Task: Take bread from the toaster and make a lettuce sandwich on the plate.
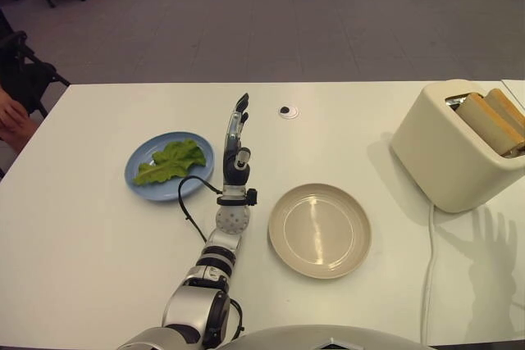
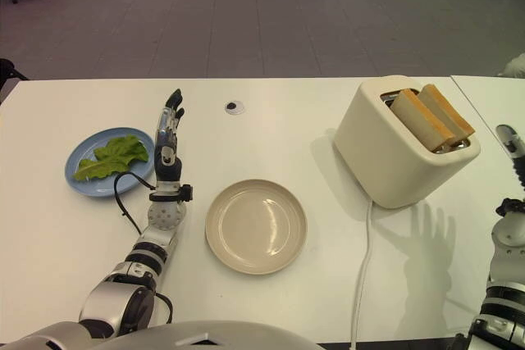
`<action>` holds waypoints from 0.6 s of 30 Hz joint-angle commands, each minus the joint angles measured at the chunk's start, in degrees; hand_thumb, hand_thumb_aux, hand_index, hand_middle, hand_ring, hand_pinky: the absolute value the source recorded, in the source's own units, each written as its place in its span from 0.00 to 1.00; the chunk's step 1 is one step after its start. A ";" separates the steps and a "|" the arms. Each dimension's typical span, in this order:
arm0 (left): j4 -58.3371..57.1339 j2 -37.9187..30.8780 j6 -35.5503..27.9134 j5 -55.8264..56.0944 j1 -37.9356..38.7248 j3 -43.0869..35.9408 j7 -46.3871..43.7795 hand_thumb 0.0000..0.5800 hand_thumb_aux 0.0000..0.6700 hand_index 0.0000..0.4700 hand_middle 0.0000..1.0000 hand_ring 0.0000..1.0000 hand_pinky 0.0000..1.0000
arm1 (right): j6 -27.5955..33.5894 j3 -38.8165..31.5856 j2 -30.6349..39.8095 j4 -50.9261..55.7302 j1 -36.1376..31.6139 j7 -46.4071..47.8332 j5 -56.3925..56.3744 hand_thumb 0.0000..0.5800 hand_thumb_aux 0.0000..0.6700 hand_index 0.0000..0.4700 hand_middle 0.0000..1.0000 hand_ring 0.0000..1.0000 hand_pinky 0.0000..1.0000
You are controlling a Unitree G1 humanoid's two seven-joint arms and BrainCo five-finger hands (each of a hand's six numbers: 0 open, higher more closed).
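Left eye view: the left hand holds its fingers straight, apart, empty; lettuce just left of them, plate right. Right hand fingers apart too, toaster with bread to their left.

small round disc on white table

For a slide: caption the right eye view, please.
Open left hand between blue plate of lettuce and empty beige plate; two bread slices in the toaster.
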State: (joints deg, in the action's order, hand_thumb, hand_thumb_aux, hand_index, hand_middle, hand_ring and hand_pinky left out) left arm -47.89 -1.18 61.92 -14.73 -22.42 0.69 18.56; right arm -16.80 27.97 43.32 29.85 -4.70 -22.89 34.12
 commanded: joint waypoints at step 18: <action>0.66 -1.15 -0.42 -0.11 0.61 -0.32 0.35 0.00 0.00 0.00 0.00 0.00 0.00 | 2.29 -18.12 6.20 1.00 -5.75 -1.54 0.30 0.00 0.00 0.00 0.00 0.00 0.00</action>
State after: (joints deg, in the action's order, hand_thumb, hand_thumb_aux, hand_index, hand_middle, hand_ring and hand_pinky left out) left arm -47.63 -2.34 61.91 -14.70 -22.37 0.57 19.17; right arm -14.74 10.88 49.65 33.81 -11.81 -25.44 34.52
